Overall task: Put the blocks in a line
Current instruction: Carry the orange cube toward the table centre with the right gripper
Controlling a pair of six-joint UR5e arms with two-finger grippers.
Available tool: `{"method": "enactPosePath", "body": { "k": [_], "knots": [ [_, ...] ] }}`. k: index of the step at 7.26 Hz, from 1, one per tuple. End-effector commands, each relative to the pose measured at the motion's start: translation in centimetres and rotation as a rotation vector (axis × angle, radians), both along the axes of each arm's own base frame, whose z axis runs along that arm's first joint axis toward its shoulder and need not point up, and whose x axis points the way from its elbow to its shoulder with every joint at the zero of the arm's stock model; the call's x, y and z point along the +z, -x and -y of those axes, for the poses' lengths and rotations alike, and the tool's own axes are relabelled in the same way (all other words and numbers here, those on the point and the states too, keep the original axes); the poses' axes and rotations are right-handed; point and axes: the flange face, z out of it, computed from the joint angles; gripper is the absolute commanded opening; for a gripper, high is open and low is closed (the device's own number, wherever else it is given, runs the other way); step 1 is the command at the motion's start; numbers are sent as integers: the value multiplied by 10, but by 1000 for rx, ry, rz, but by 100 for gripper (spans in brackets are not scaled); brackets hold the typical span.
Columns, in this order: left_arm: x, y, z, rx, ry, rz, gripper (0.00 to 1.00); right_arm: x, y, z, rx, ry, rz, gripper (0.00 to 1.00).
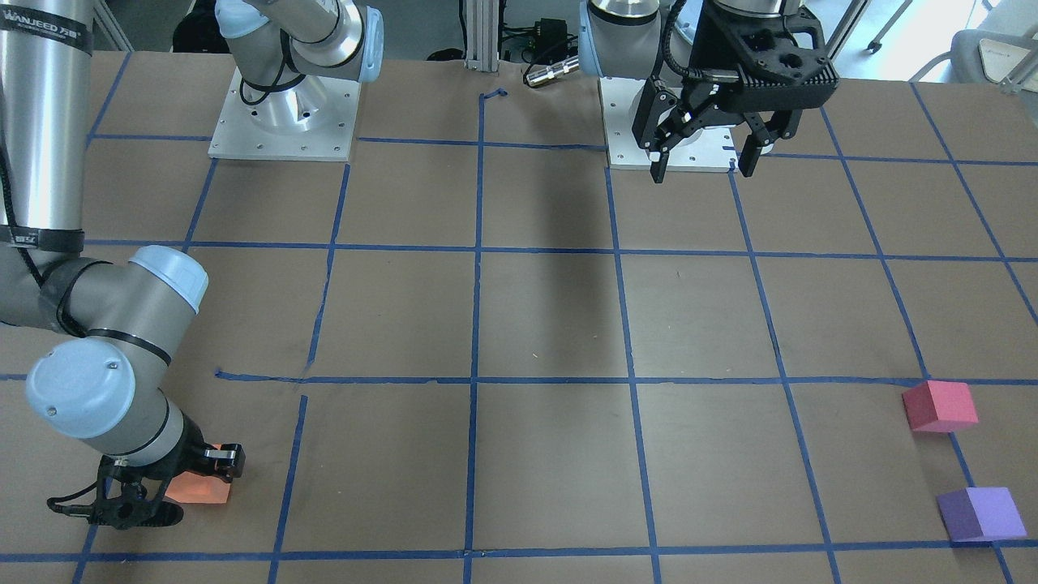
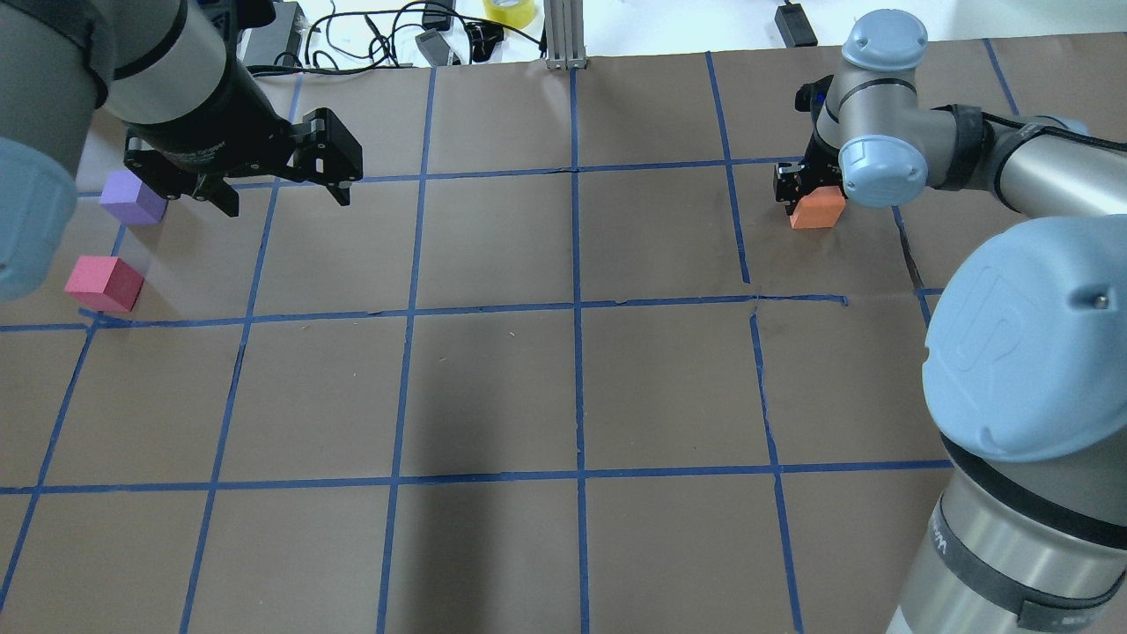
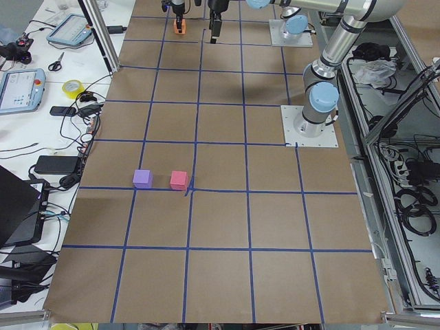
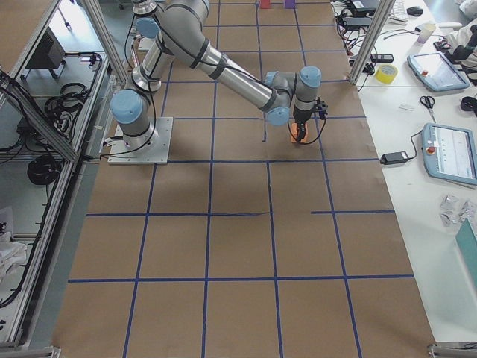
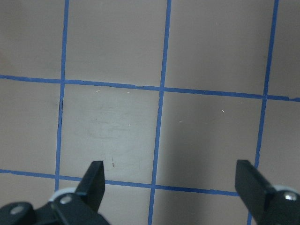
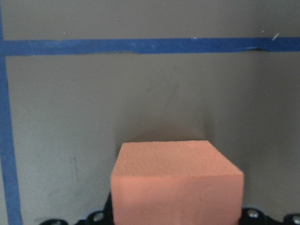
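The orange block (image 1: 201,487) sits near the table's far edge on my right side and fills the lower middle of the right wrist view (image 6: 178,183). My right gripper (image 1: 182,488) is closing on it, low at the table; it also shows in the overhead view (image 2: 803,189), with the orange block (image 2: 817,212) beneath it. The pinkish-red block (image 2: 104,283) and the purple block (image 2: 132,198) stand side by side at the far left, a small gap between them. My left gripper (image 2: 287,202) hangs open and empty above the table, to the right of the purple block.
Blue tape lines (image 2: 574,308) divide the brown table into squares. The two arm bases (image 1: 284,122) (image 1: 689,150) stand on plates at the robot's edge. A metal post (image 2: 556,35), cables and a tape roll (image 2: 509,11) lie past the far edge.
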Motion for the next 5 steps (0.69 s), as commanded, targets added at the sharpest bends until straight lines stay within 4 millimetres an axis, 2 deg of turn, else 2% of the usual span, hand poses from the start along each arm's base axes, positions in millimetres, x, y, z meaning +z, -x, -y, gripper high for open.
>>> {"method": "enactPosePath", "body": {
  "k": [1,2,3,5],
  "knots": [
    [0,0,0,0,1,1,100,8,-3,1,-8,14,19,0],
    [0,0,0,0,1,1,100,22,-8,5,-5,29,17,0],
    [1,-1,0,2,2,1,100,35,-33,10,-62,23,25,0],
    [1,-1,0,2,2,1,100,45,-112,5,-141,9,32,0]
  ]
}}
